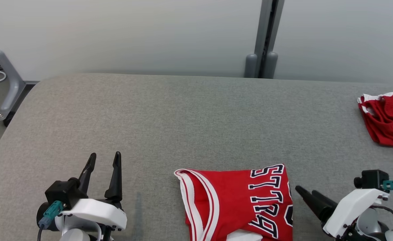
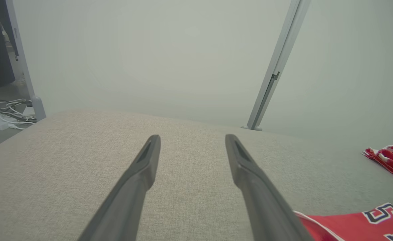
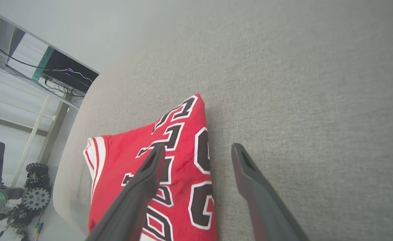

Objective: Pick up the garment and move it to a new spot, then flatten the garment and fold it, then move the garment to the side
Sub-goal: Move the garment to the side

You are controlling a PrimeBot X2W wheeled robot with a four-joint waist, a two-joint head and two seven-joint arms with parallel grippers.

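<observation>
Your grey worktop point(image 1: 183, 117) carries the folded red garment point(image 1: 236, 197) at 6 o'clock and a crumpled red cloth point(image 1: 388, 117) at 3. The left gripper point(image 1: 104, 155) at 7 and the right gripper point(image 1: 306, 191) at 5, just beside the garment, have their jaws wide apart and empty.

Robotics lab: partition panels point(image 1: 149, 33), floor cables point(image 2: 7, 115).

Bright, flat, diffuse light, no glare. Soft faint shadow along the folded red lettered jersey point(image 3: 116, 160) on the grey woven fabric tabletop point(image 3: 300, 100). Left wrist view hazy, washed-out, low contrast. Wrist views bend at edges; head view sharp.
</observation>
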